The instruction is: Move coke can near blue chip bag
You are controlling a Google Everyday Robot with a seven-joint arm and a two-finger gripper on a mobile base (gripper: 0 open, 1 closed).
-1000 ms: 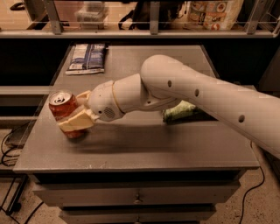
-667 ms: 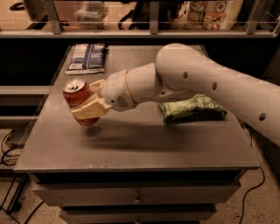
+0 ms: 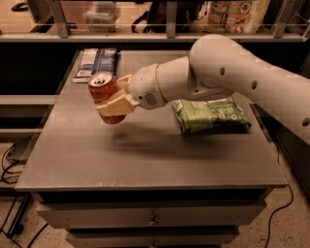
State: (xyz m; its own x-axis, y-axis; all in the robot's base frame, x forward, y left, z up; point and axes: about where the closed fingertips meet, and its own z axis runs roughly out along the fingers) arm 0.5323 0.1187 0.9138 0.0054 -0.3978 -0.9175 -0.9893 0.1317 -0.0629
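Observation:
The red coke can [image 3: 104, 95] with its silver top is held clear of the grey table [image 3: 145, 155], over its left half. My gripper [image 3: 114, 100] is shut on the can, its tan fingers [image 3: 117, 105] clasping the can's side, with the white arm reaching in from the right. The blue chip bag [image 3: 96, 62] lies flat at the table's back left corner, a short way behind the can.
A puffier green and white bag [image 3: 210, 115] lies on the table's right half, under the arm. A shelf rail with packaged goods [image 3: 237, 14] runs behind the table. Drawers [image 3: 152, 220] sit below the front edge. Cables lie on the floor at left.
The gripper has carried the can up off the table and towards the back, closer to the blue chip bag. The arm has swung back, uncovering the green bag.

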